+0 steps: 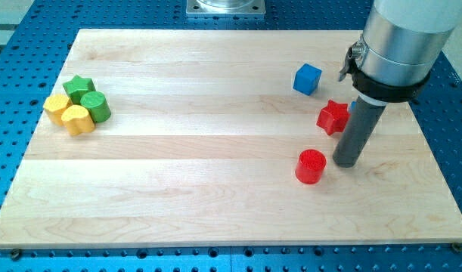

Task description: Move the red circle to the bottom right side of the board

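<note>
My tip [346, 163] sits just right of red circle [310, 166] and below red star [333, 117].

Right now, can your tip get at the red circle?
Probably yes. My tip sits just right of the red circle, nothing between them; the red star lies above, clear of that gap.

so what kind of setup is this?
Likely a lab bench for robot pushing trials: a wooden board on a blue perforated plate, coloured blocks like the red circle, my tip beside it.
</note>
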Robot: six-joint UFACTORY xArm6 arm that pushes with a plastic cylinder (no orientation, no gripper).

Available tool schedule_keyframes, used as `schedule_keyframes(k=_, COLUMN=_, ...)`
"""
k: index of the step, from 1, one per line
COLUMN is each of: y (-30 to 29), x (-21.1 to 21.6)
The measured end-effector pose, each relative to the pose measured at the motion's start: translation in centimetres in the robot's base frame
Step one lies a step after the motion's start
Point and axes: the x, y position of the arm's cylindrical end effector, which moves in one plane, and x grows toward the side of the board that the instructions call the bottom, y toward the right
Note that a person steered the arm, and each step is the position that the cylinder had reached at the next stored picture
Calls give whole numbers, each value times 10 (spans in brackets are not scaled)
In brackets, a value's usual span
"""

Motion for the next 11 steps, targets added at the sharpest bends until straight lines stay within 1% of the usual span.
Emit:
schedule_keyframes(k=1, y=0, x=-2)
schedule_keyframes(k=2, y=-43, x=10)
schedule_keyframes(k=3, y=-51, x=22)
schedule_keyframes(k=4, y=-78, x=38)
schedule_keyframes(k=5, y=-84, x=-1)
schedule_keyframes(k=6, y=-125, x=-7)
schedule_keyframes(k=7, y=-174, x=32)
schedule_keyframes(k=8, y=-159, x=41)
schedule_keyframes(k=9, y=-95, x=41)
schedule_keyframes(k=10, y=-44, x=51)
schedule_keyframes(k=11, y=-33, x=71)
